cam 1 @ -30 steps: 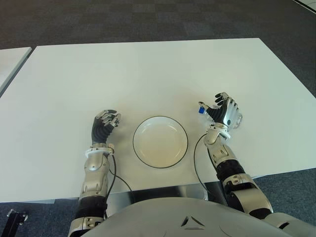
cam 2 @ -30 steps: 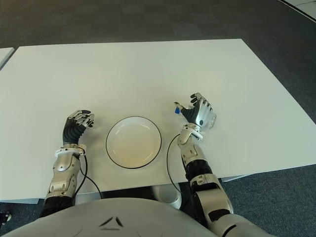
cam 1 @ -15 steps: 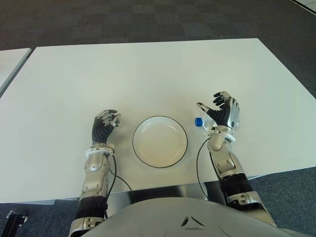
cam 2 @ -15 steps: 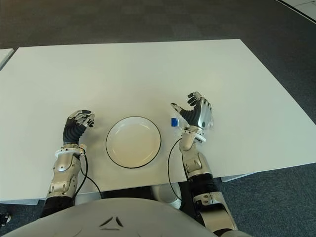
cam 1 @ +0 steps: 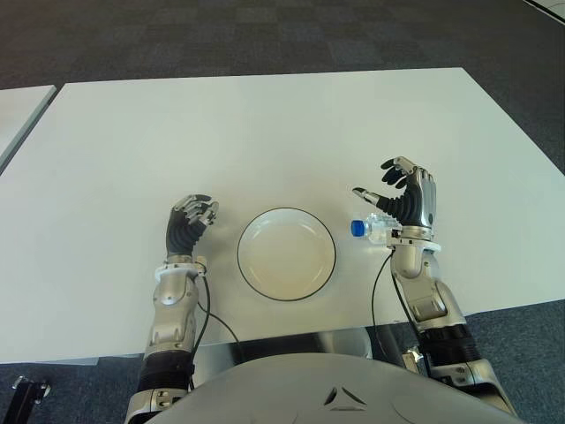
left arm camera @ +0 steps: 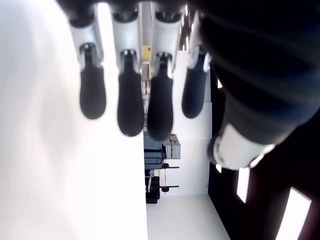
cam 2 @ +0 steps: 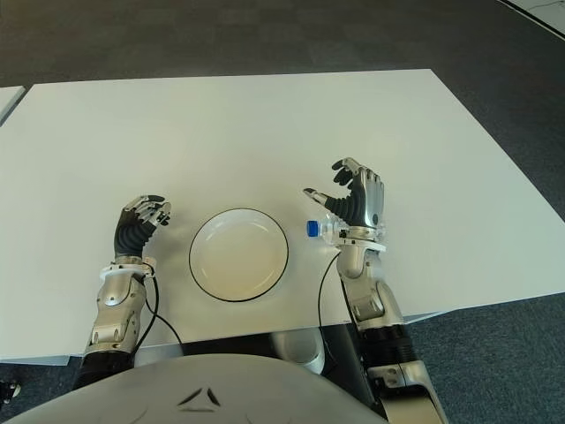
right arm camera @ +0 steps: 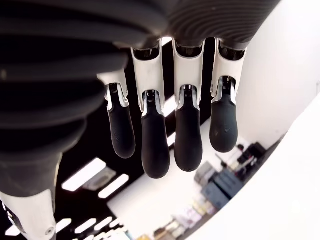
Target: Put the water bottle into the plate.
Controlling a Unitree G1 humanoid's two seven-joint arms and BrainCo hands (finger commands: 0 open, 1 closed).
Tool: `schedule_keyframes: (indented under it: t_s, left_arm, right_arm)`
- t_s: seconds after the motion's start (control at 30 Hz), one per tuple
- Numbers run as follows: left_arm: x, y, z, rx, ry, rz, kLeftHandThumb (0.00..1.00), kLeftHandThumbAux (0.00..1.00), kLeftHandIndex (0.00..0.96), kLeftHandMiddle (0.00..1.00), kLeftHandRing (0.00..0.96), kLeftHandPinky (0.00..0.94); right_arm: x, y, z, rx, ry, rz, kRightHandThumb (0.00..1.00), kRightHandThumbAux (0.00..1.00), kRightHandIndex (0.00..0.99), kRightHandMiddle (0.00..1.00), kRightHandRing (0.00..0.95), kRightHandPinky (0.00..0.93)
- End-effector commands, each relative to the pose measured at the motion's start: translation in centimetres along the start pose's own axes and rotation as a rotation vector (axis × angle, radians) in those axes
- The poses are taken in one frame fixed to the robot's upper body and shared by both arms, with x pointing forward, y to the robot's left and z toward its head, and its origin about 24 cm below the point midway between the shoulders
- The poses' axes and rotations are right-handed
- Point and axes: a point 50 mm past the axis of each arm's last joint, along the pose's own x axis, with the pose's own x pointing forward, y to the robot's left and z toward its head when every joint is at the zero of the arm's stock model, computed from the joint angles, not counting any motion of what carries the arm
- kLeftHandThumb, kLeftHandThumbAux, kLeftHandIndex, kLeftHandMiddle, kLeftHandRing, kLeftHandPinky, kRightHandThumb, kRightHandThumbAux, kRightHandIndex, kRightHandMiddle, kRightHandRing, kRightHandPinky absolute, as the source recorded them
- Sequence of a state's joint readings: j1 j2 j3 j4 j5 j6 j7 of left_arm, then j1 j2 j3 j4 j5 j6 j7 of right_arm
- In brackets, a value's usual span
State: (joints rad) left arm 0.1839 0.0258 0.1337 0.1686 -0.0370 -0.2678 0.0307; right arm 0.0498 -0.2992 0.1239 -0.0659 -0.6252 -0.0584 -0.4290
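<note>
The water bottle [cam 1: 369, 227] lies on its side on the white table [cam 1: 265, 124], blue cap toward the plate [cam 1: 286, 253], just beside the rim on its right, long axis running roughly left-right. My right hand [cam 1: 406, 201] shows directly over its body, fingers spread and gripping nothing, far nearer than my left hand [cam 1: 187, 223], which shows left of the plate, loosely curled and empty. I judge the path into the plate short and unobstructed, with the near table edge well apart from it

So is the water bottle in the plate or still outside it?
Outside. The water bottle lies on the table right of the empty plate, by the open right hand.
</note>
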Motion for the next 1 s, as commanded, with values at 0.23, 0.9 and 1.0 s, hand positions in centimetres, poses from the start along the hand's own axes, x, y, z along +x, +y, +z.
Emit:
schedule_keyframes:
  t_s: [0.23,0.9,1.0]
  left_arm:
    - [-0.4,-0.2,-0.4,0.019,0.028,0.001,0.706,0.712,0.432,0.587,0.582,0.562]
    - [-0.5,-0.5,-0.4,0.014,0.040,0.009,0.705,0.712,0.432,0.597,0.589,0.576]
    - [-0.5,-0.6,-0.4,0.012,0.039,0.009,0.705,0.712,0.432,0.598,0.591,0.577]
  right_arm:
    - [-2.0,-2.7,0.8,-0.331,0.166,0.433,0.512,0.487,0.019,0.030,0.051,0.114]
    - [-2.3,-4.4,0.7,-0.661,0.240,0.541,0.605,0.276,0.000,0.000,0.000,0.000]
    - [-2.7,-4.9,0.6,-0.670,0.231,0.548,0.620,0.272,0.000,0.000,0.000,0.000]
